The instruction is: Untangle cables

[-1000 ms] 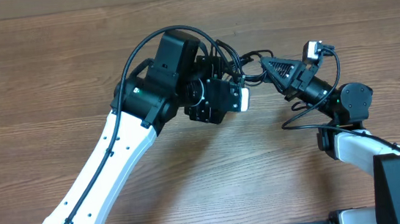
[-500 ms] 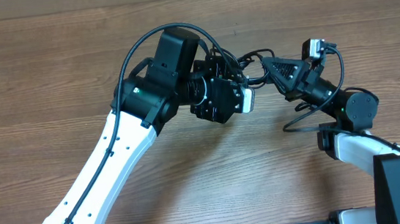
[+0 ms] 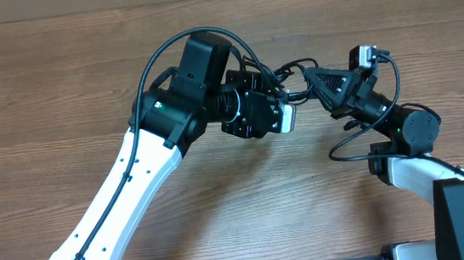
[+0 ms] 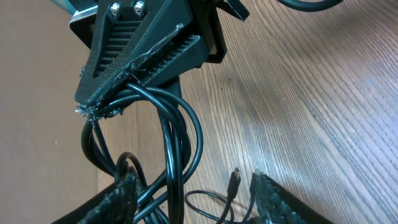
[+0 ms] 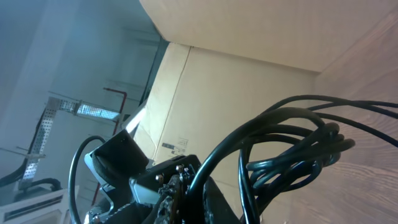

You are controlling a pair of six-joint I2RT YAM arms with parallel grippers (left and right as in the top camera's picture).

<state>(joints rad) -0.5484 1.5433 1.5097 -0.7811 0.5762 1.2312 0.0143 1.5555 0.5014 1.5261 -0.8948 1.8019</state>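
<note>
Overhead: just above the middle of the frame the left gripper (image 3: 272,88) and right gripper (image 3: 308,75) meet tip to tip over the wooden bench (image 3: 58,95), with the bunched cables (image 3: 289,71) between them.

Left wrist: at upper left the right gripper is clamped together on several black strands, which hang down in loops. The left gripper's own fingers (image 4: 124,196) stand apart at the bottom edge, with strands passing between them (nearer the left-hand one). A small plug (image 4: 234,180) lies low centre.

Right wrist: cable loops fill the right half, rising from the dark gripper at bottom centre
</note>
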